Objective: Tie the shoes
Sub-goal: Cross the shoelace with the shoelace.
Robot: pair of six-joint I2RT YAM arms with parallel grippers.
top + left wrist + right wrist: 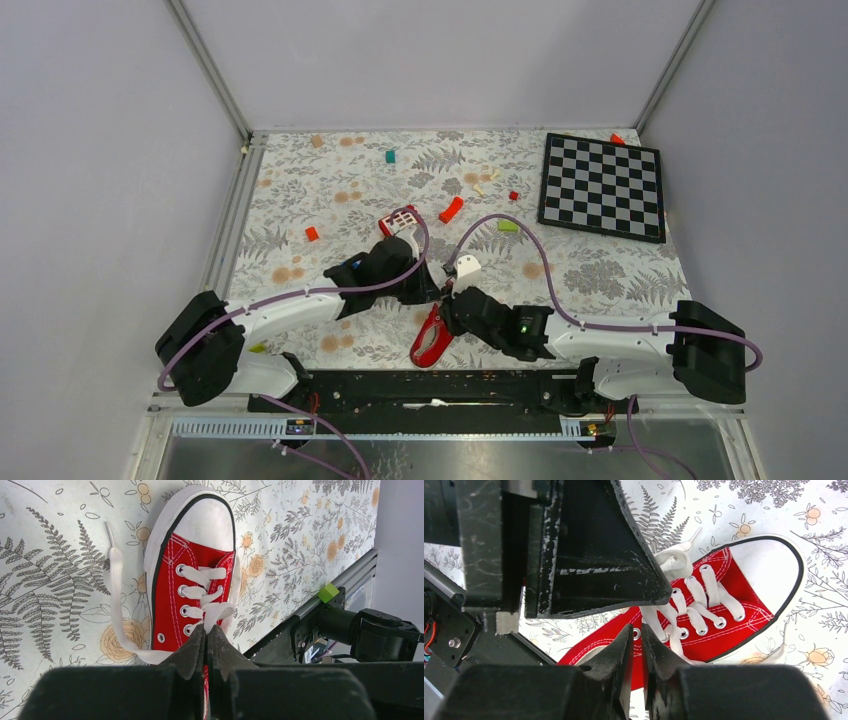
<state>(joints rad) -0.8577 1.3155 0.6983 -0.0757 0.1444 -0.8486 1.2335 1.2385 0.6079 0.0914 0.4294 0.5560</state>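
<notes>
both jaws at the shoe (pixel 167 605)
your left jaws are pinched shut on the lace (pixel 216 612); your right jaws stand a slit apart, tips just by the eyelets (pixel 702 630).

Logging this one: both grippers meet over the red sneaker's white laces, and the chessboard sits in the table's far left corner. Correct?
No. The top external view shows the chessboard in the far right corner. The rest holds: the left gripper and right gripper meet over the white laces of the red sneaker.

Red sneaker (pixel 432 338) on floral table (pixel 300 200)
</notes>
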